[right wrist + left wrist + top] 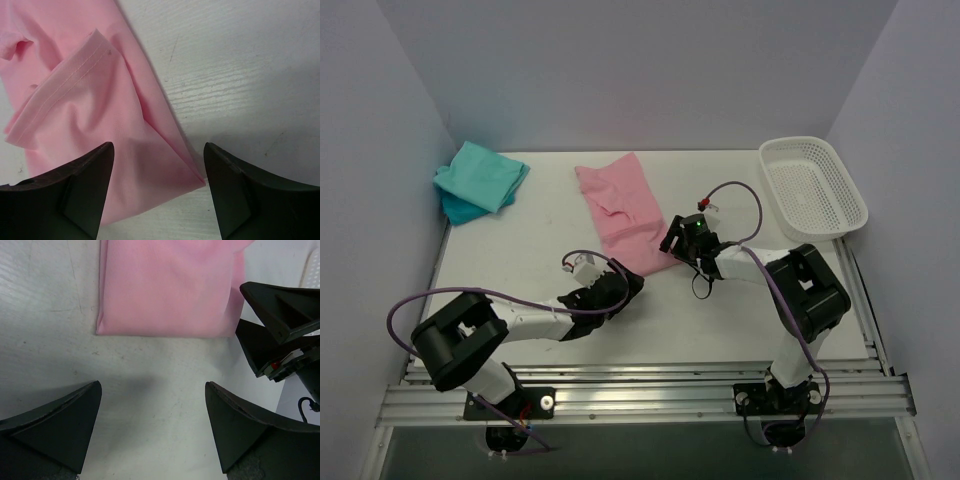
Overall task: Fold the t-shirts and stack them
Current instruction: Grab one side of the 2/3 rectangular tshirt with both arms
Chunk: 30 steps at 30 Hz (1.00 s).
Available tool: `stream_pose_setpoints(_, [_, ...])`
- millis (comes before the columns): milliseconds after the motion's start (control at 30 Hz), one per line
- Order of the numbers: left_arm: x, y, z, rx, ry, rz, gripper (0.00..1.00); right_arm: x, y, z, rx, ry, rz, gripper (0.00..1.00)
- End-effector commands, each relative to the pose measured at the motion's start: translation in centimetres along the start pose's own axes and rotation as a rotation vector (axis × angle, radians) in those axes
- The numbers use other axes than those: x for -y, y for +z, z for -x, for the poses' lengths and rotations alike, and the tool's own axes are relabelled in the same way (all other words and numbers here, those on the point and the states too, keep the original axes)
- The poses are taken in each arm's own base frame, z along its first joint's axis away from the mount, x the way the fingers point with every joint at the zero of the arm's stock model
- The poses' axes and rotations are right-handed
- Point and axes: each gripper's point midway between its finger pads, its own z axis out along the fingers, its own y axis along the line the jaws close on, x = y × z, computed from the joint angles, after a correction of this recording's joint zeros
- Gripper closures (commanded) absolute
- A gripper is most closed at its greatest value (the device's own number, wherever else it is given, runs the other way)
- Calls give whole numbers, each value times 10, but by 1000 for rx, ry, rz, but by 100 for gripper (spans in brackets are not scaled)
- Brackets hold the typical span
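Note:
A light pink t-shirt (620,205), folded into a long strip, lies in the middle of the table (540,250). My right gripper (670,240) is at its near right corner. In the right wrist view this gripper (158,145) stands open, and the pink t-shirt's (90,100) corner lies between the jaws, untouched. My left gripper (632,283) is just short of the near left corner. It (152,385) is open over bare table, with the pink t-shirt's (167,287) edge ahead. A folded teal t-shirt (480,175) lies on a blue one (458,210) at the back left.
A white mesh basket (815,185) stands at the back right. The right gripper's black fingers (272,335) show at the right of the left wrist view, close to my left gripper. Walls enclose the table on three sides.

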Motion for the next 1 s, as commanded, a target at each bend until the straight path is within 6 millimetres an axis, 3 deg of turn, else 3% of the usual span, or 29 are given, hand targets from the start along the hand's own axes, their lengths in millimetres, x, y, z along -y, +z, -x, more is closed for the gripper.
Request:
stream_pose_setpoints(0, [-50,4,-9,9,60,180,5,22,-8,-23,-58,-12,-73,32])
stream_pose_setpoints(633, [-64,36,3,86,28,242,3,30,-9,-33,-76,-23,-84,34])
stream_pose_setpoints(967, [-78,32,14,101,10,260,2,31,-25,-42,-82,-37,-90,34])
